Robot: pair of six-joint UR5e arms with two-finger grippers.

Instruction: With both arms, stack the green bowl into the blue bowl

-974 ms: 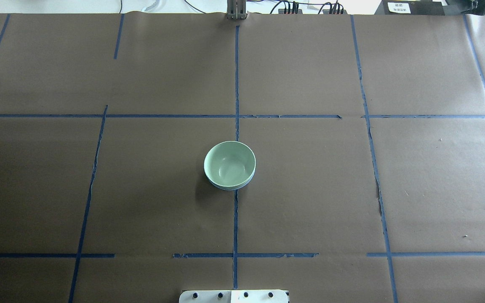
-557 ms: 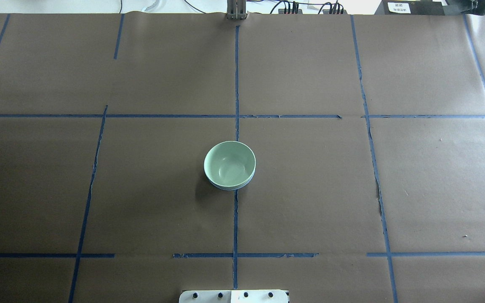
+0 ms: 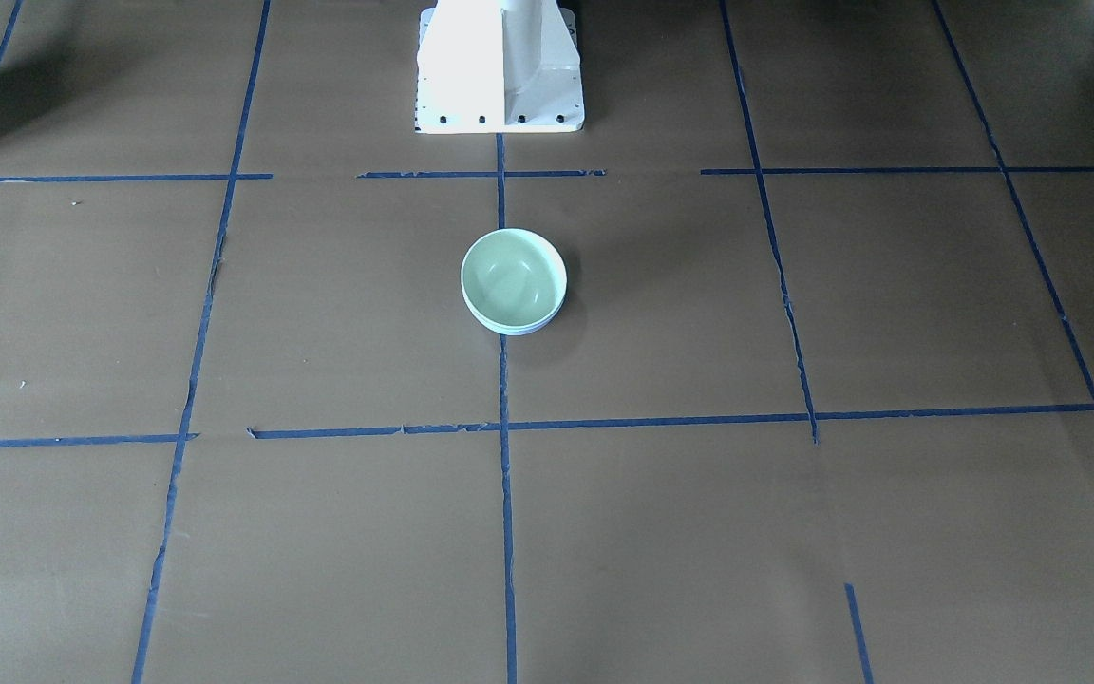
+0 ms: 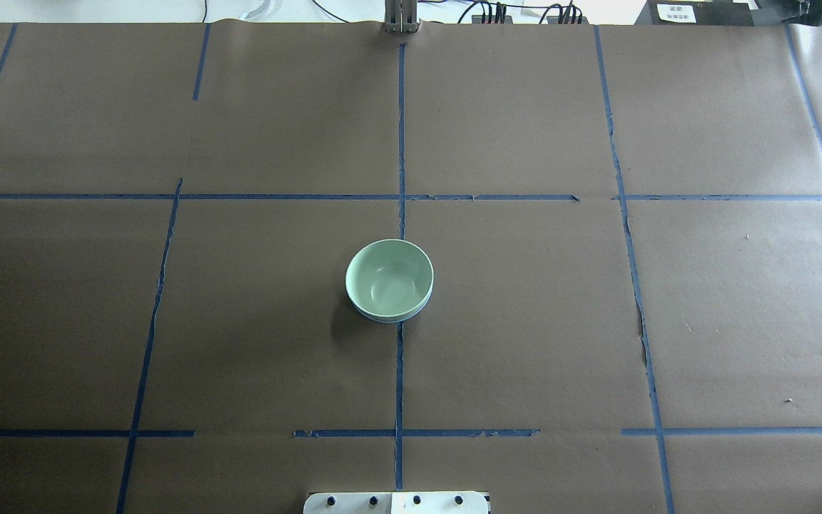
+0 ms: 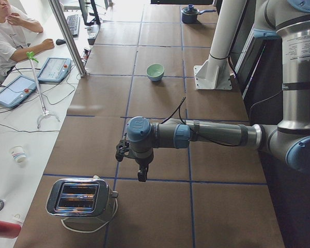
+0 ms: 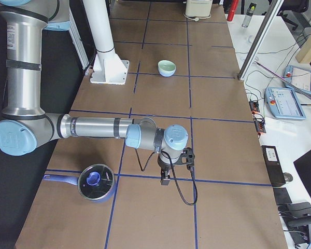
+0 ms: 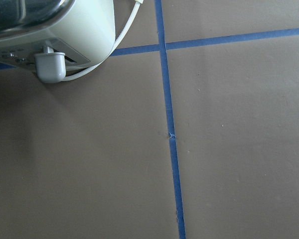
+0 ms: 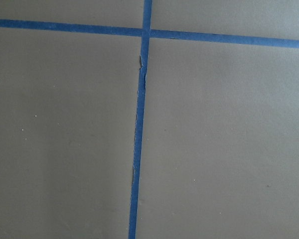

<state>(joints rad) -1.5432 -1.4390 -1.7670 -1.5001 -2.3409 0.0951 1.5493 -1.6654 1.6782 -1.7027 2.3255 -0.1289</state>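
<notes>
Green bowl (image 4: 389, 277) sits nested inside blue bowl (image 4: 390, 319) at the table's (image 4: 539, 321) middle; whether left gripper (image 5: 141, 173) or right gripper (image 6: 165, 179) is open cannot be told.

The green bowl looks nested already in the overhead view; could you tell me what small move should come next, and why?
Probably none: leave both arms parked. The green bowl sits inside the blue bowl, only a thin blue rim showing beneath it. The left gripper by the toaster and the right gripper by the pot are far from the stack.
</notes>
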